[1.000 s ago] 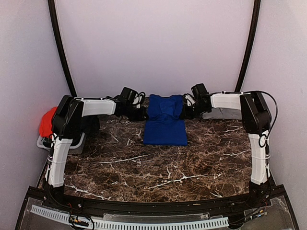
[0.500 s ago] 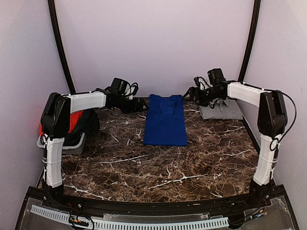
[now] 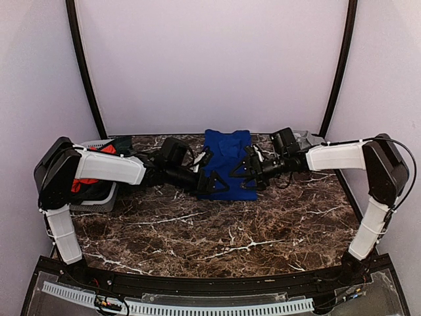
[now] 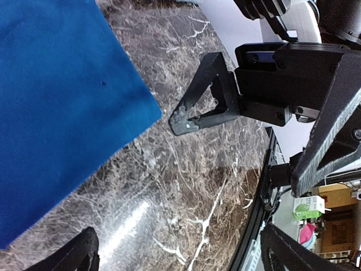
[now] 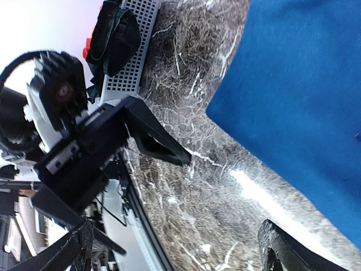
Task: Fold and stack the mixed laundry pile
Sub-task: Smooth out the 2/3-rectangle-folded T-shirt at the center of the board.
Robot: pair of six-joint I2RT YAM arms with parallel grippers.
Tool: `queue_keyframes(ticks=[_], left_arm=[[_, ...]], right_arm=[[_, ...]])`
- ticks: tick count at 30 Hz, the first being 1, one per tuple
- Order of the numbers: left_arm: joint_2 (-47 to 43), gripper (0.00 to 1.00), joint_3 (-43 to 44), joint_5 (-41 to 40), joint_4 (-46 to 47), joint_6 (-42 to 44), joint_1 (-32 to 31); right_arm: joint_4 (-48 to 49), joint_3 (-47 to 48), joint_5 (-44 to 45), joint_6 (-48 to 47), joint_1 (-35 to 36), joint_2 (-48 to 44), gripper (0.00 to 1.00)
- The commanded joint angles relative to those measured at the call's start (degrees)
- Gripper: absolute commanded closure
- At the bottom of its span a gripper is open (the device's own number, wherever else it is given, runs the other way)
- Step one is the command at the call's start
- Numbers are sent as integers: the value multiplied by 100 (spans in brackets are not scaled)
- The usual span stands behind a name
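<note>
Left gripper (image 3: 214, 184) and right gripper (image 3: 241, 173), top view: both spread wide, empty, at 7 and 5 o'clock corners of folded royal-blue T-shirt (image 3: 227, 151), flat at 12 o'clock on table (image 3: 217, 230). Red-orange garment (image 3: 81, 185), dark cloth (image 3: 122, 146) in basket (image 3: 99, 197) at 9 o'clock.
Left wrist: fingers (image 4: 79, 255) well apart, nothing between; T-shirt corner at 10 o'clock.
Right wrist: same spread; T-shirt at 2 o'clock, basket at 11.

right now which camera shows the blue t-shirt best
The top external view. It shows nearly the whole folded blue t-shirt lying flat at the back of the table. The left wrist and right wrist views each catch only one near corner of it, close up.
</note>
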Motion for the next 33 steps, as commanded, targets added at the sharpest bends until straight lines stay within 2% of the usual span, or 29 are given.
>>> queue_keyframes(ticks=[1,5,10,19,27,31,33], left_arm=[[93,1,-245,345,1221,-779,43],[475,1,-222,316,1741,-1096,48],[967,1,149,267,1883,-1218,83],[1525,1,-442,462,2844,-1847,550],[1064,1,-1133,441,2888,-1902,675],[519,1,-1374,135,2495,-1564,714],[150,1,-1393,-203,1954,-1222,716]], right_arm=[[1523,-356,-206,973,42,260,2],[2250,-424,-273,1414,35,814,2],[2941,-316,-434,1878,41,1474,4],[3004,-810,-256,1788,-282,1794,5],[3037,-1525,-459,1594,-619,1574,9],[2713,-1724,-528,1322,-630,1002,11],[2362,-1766,-457,1093,-636,593,12]])
